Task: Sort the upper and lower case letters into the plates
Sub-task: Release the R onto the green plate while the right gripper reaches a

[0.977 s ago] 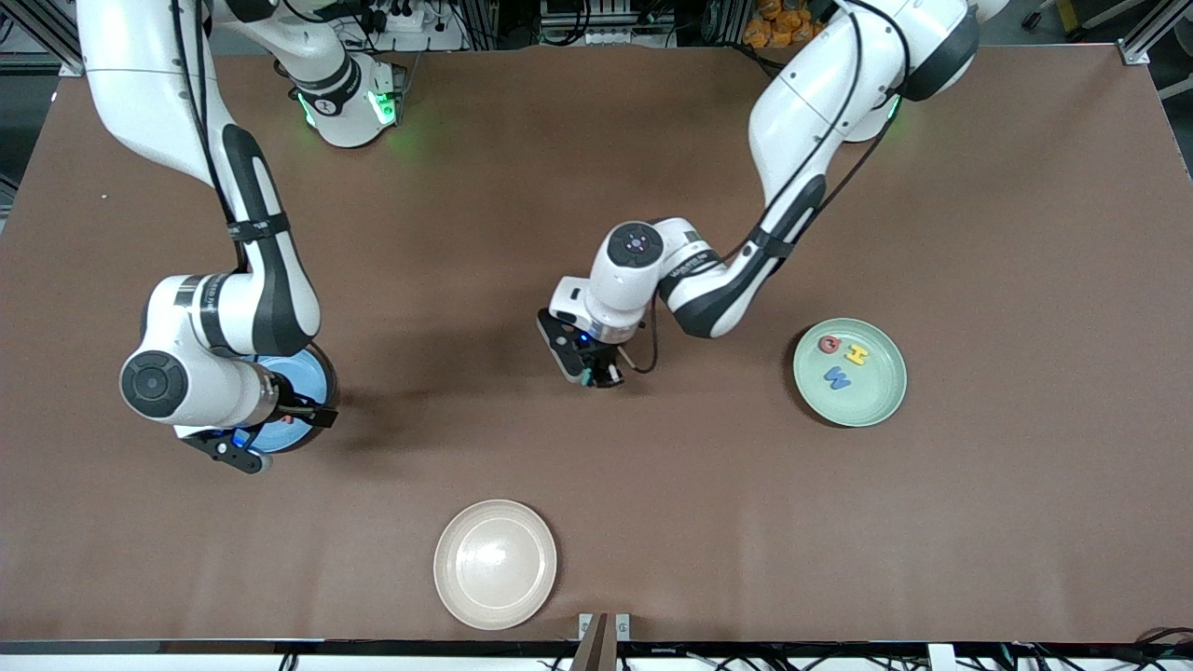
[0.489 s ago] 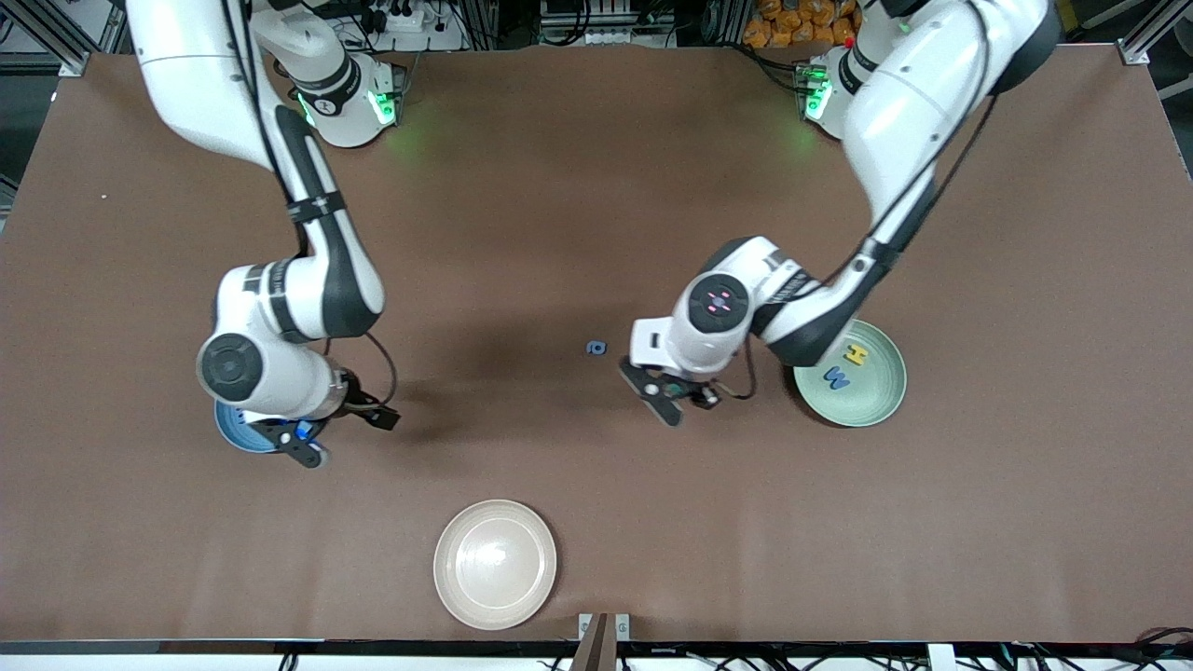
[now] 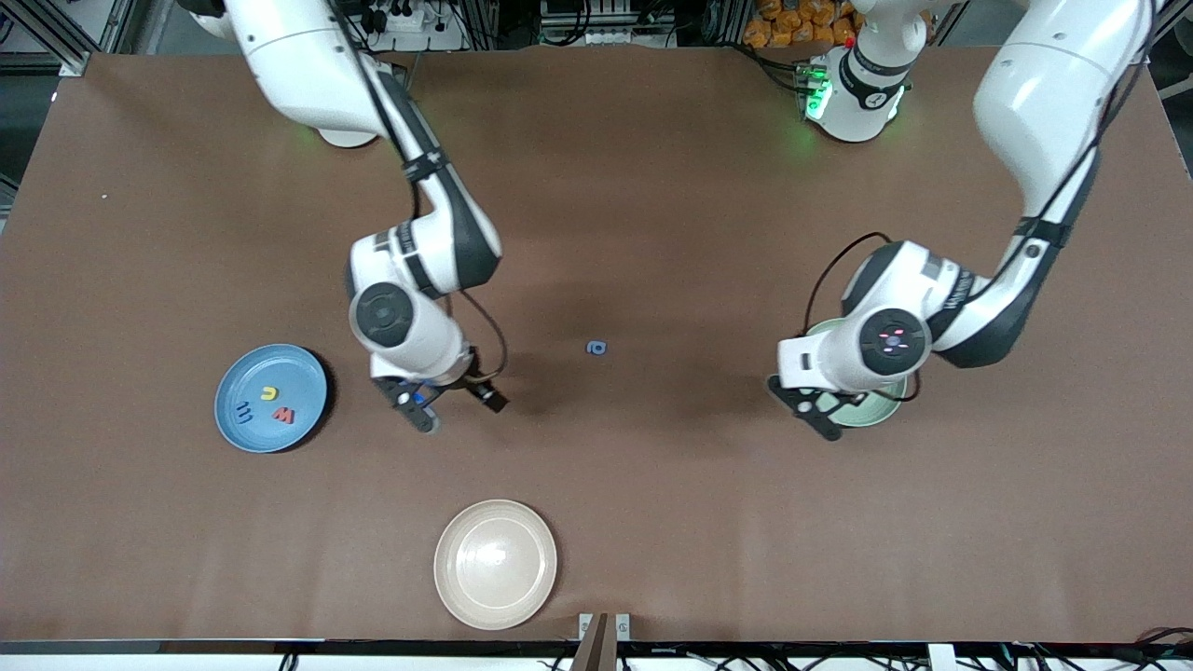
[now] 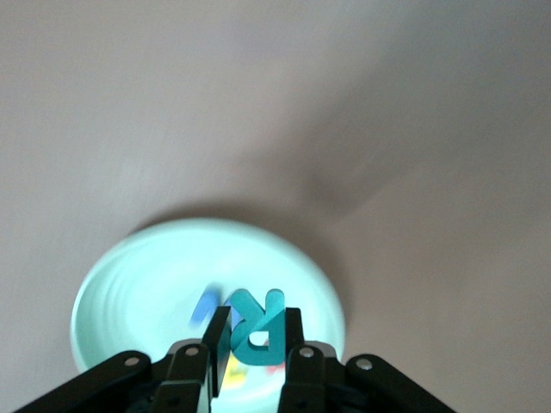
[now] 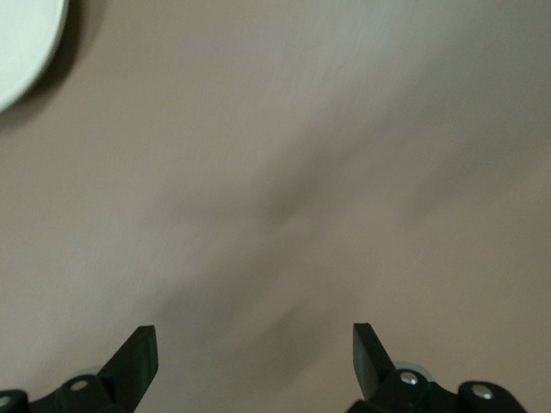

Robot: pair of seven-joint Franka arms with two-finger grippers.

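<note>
My left gripper hangs over the pale mint green plate, shut on an upright teal letter R. In the left wrist view the mint plate lies right under the jaws, with a blue letter in it. My right gripper is open and holds nothing, over bare table between the light blue plate and a small blue letter. The blue plate holds a yellow letter, a red one and a dark blue one.
A cream-beige plate with nothing in it sits near the front edge of the table. A pale plate's rim shows in a corner of the right wrist view. The brown table top stretches wide around the plates.
My left arm has swung from the middle of the table to over the mint plate, carrying the teal letter. My right arm has left the blue plate and moved toward the middle.
</note>
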